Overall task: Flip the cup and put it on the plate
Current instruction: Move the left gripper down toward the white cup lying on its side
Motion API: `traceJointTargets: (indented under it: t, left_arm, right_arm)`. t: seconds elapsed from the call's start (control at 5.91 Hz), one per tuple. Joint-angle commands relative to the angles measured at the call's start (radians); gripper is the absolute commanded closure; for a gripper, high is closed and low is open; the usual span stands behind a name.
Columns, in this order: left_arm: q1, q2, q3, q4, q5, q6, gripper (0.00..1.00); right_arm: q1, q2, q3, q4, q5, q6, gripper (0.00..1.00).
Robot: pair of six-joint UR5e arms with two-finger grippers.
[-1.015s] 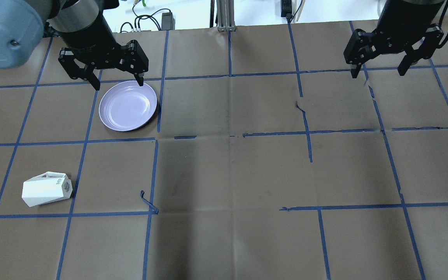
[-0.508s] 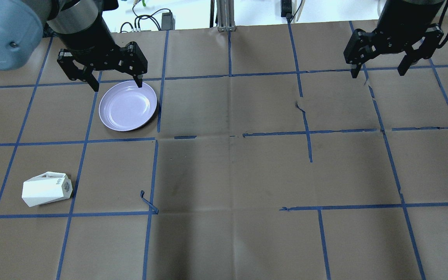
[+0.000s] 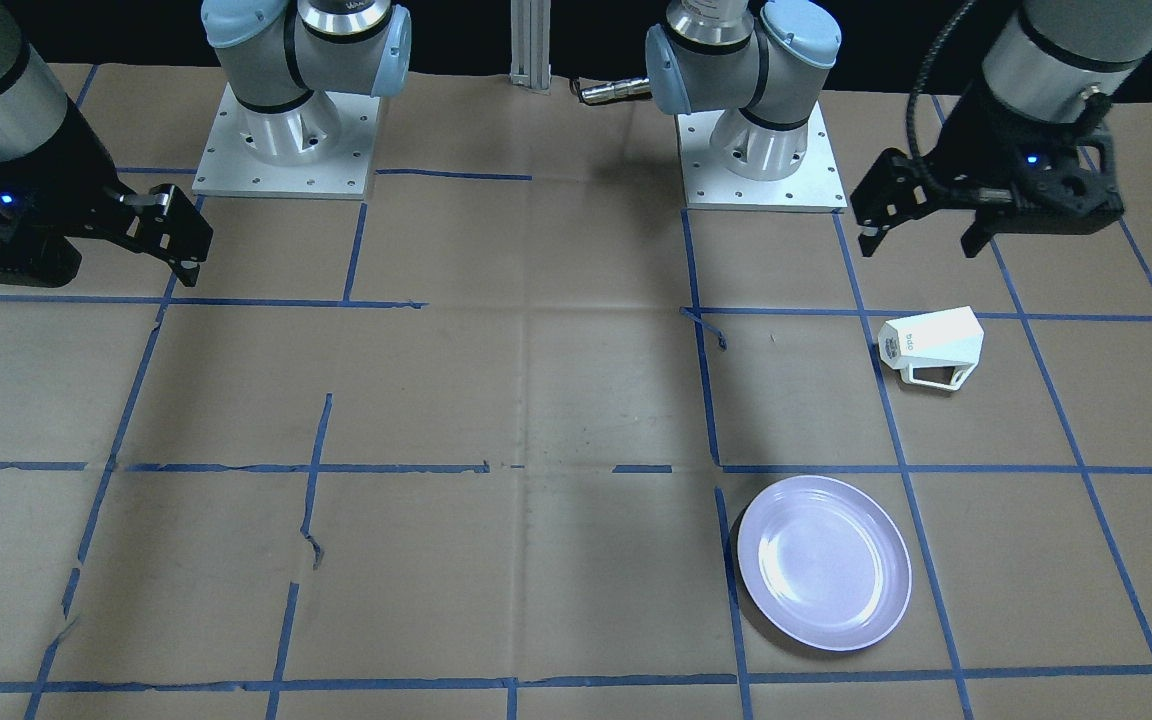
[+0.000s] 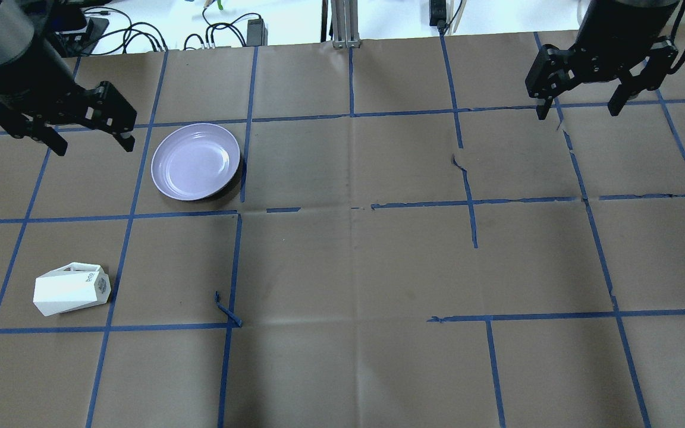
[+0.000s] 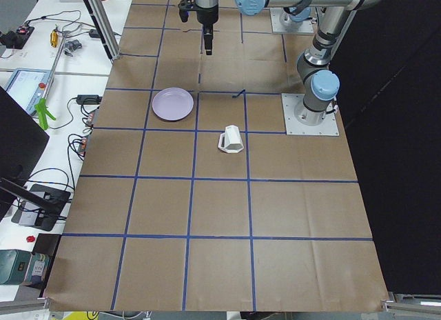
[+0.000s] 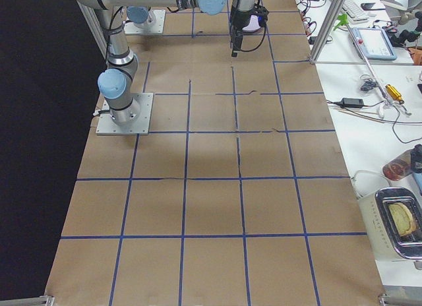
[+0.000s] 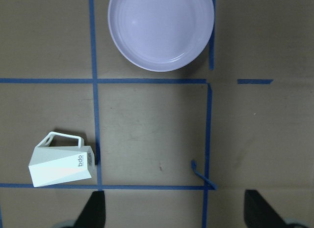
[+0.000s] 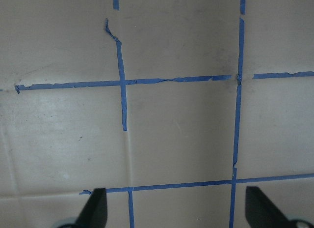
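Beside the plate (image 4: pixel 195 161), the left end effector (image 4: pixel 95 148) hangs spread wide. Reaching step, I judge: next it must descend onto the tipped cup (image 4: pixel 72 289). The right end effector (image 4: pixel 576 113) is likewise spread.

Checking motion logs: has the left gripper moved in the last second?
Yes. The left gripper shifted toward the overhead view's left, away from the plate.

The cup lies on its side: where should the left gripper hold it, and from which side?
Grip the faceted body of the cup at mid-length, coming straight down with the left gripper. It lies on its side with flat walls. The handle points away from the robot, so one finger probably must pass through its opening.
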Motion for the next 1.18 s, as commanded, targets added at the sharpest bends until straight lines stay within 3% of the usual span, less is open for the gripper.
traceJointTargets:
  t: [0.0,0.34,0.51,0.85,1.02]
  left_arm:
    - [0.229,0.041,-0.047,-0.015,0.002,0.296,0.01]
    - [0.516,0.041,-0.056,-0.017,0.0,0.638,0.01]
    - [0.598,0.023,-0.058,-0.019,-0.003,0.709,0.01]
    - [0.626,-0.019,-0.101,-0.04,-0.06,0.722,0.01]
    - [0.694,-0.084,-0.107,-0.095,-0.151,0.782,0.01]
  right_arm:
    - [0.0,0.0,0.0,0.0,0.0,0.0,0.0]
    - [0.0,0.0,0.0,-0.002,0.0,0.0,0.0]
    - [0.0,0.0,0.0,-0.002,0.0,0.0,0.0]
    - [0.0,0.0,0.0,-0.002,0.0,0.0,0.0]
    - [0.0,0.0,0.0,-0.002,0.0,0.0,0.0]
